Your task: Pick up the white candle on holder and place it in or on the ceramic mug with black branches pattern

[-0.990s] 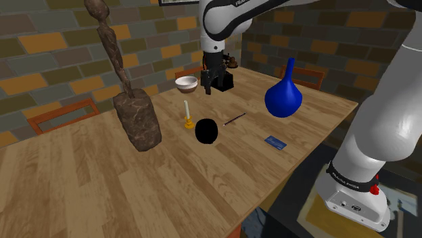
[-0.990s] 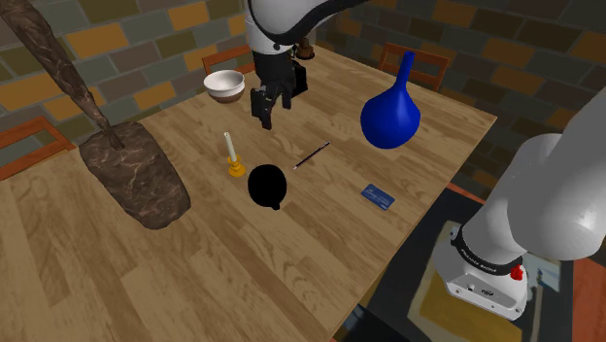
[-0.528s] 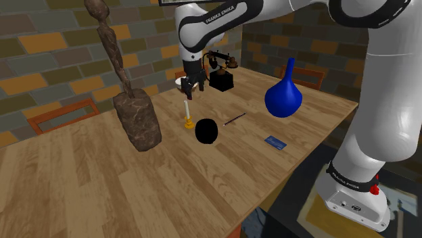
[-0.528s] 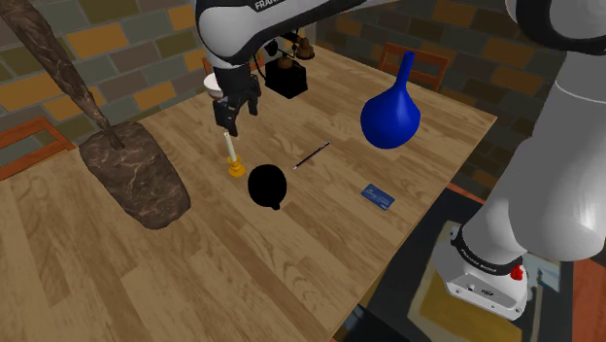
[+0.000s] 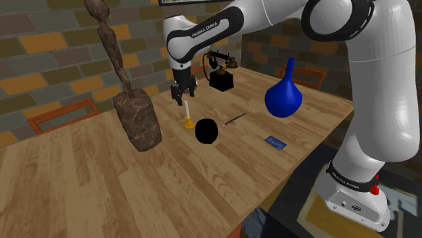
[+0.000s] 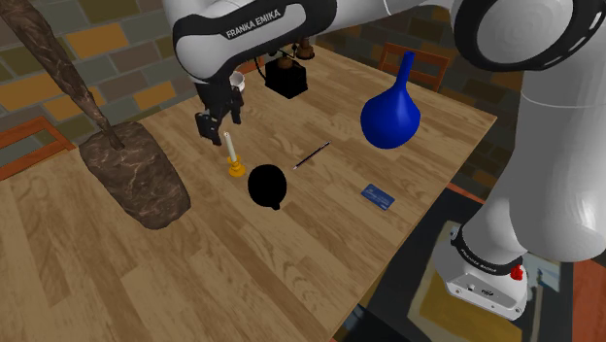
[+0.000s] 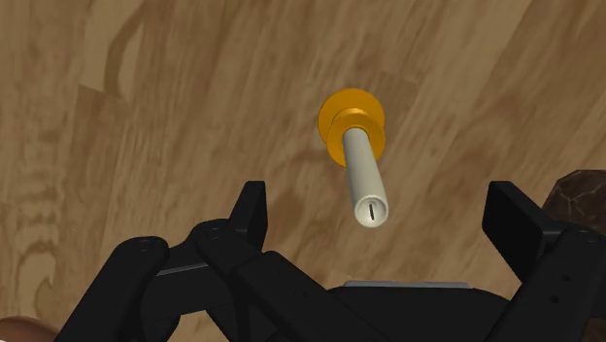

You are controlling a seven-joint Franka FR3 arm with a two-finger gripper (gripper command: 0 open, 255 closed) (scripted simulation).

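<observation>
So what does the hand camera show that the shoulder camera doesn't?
The wrist view looks straight down on the candle, showing its round top and small wick slot in the gap between the gripper's open fingers, which do not touch it. The shoulder view adds the black mug beside the candle, the blue vase, the brown sculpture, the old telephone and the white arm. Both show the white candle, its orange holder, the gripper above it and the wooden table.
</observation>
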